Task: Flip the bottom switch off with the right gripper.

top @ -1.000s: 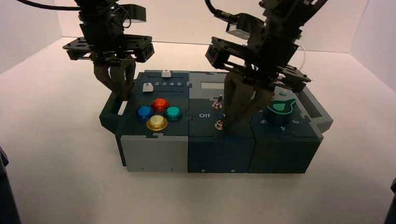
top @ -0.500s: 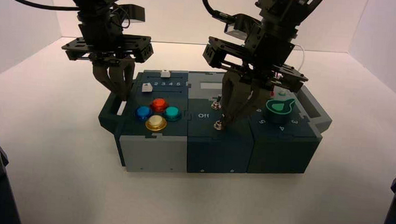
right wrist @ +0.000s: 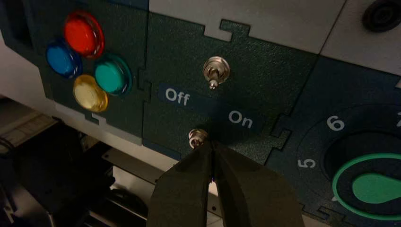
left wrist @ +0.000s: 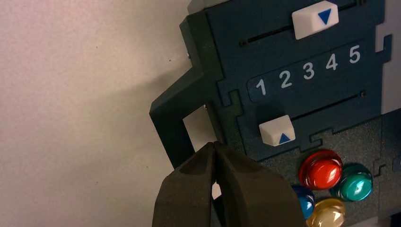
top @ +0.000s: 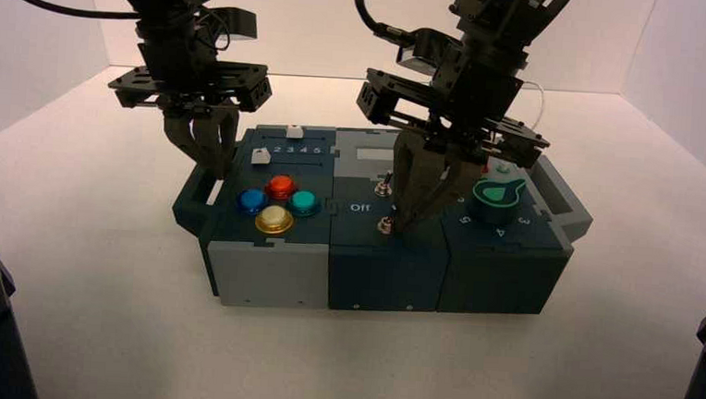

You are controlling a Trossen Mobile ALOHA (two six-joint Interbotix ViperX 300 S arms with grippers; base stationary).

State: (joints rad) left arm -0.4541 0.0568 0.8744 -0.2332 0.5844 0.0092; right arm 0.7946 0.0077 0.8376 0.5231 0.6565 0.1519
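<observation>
White tabletop; right claw pressed together, tips touching bottom switch; left claw closed beside box handle.

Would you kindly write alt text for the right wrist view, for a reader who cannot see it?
The right gripper, fingers closed together, has its tip right beside the bottom switch, a small silver toggle on the dark teal panel. Above the Off and On labels sits the top switch; red, blue, teal and yellow buttons cluster nearby.
</observation>
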